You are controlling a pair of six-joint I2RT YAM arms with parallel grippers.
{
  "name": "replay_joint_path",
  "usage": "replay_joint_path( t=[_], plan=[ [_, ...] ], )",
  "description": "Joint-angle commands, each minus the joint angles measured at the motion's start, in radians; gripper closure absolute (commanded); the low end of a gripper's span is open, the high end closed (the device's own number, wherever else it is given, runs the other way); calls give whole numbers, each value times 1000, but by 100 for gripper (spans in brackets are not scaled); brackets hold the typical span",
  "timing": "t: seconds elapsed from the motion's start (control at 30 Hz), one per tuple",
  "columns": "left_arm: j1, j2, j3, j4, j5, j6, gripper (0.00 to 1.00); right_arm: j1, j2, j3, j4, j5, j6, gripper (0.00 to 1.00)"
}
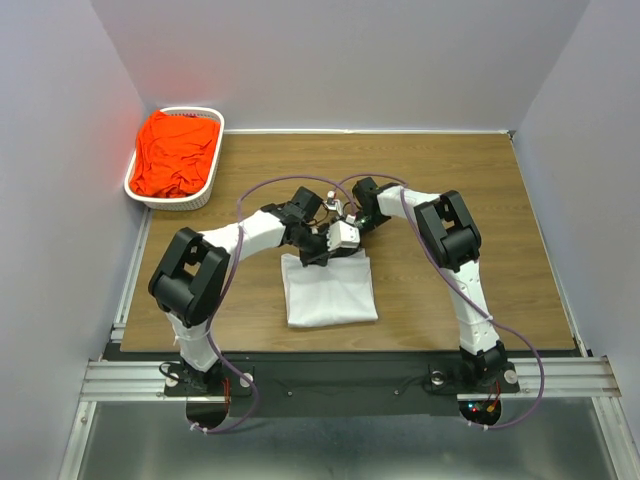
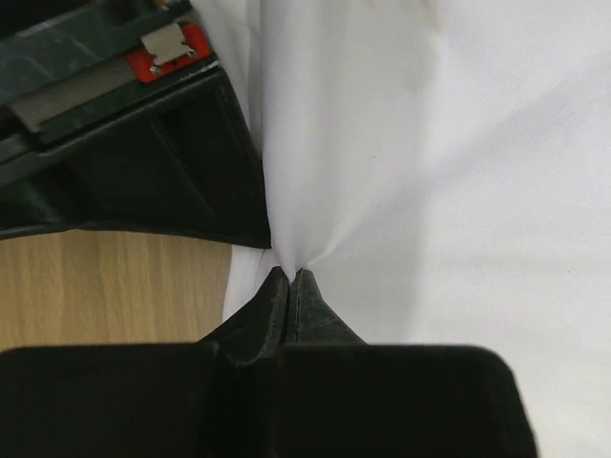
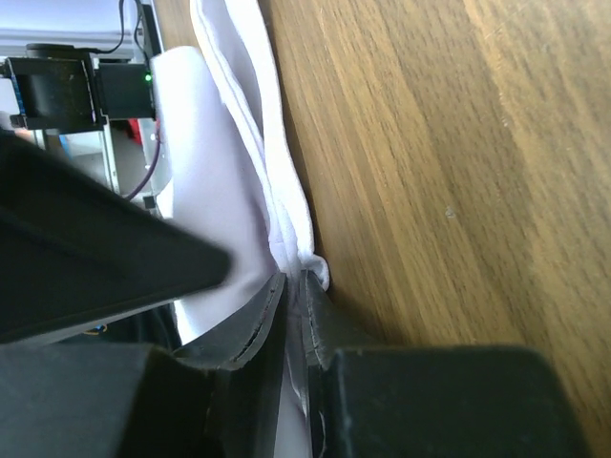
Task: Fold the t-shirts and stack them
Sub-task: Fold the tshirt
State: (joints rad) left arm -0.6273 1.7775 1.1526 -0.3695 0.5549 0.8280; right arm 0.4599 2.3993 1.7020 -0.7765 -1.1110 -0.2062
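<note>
On table (image 1: pixel 450 200), white tee (image 1: pixel 328 292), folded abt square

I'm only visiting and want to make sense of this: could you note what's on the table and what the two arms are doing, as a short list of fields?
white t-shirt: folded to a rough rectangle, lying on the table between the arms
orange-red t-shirt: crumpled in the basket, far left corner
left gripper: shut, pinching the white t-shirt's cloth
right gripper: shut on the white t-shirt's edge
stack: not yet begun
</note>
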Motion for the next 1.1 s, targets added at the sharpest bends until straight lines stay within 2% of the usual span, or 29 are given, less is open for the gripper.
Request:
replay_joint_path(
  t=[0.0, 0.4, 0.57, 0.7, 0.87, 0.97, 1.07],
  plan=[
    [-5, -130, 21, -9, -9, -17, 100, 17, 17, -41, 22, 108, -50, 83],
    [20, -89, 47, -16, -56, 30, 100, 16, 8, -30, 20, 112, -48, 83],
    [24, -78, 38, -6, -55, 40, 100, 14, -35, -10, 17, 201, -59, 83],
    [24, -87, 30, -2, -55, 45, 100, 14, -75, 13, 16, 267, -65, 79],
    [24, -99, 24, -15, -49, 57, 100, 5, -124, 76, 16, 373, -61, 67],
    [24, -116, 25, -26, -36, 57, 100, -7, -141, 133, 16, 398, -53, 66],
    [26, -118, 27, -19, -56, 54, 100, -20, -118, 169, 14, 386, -35, 69]
  ],
)
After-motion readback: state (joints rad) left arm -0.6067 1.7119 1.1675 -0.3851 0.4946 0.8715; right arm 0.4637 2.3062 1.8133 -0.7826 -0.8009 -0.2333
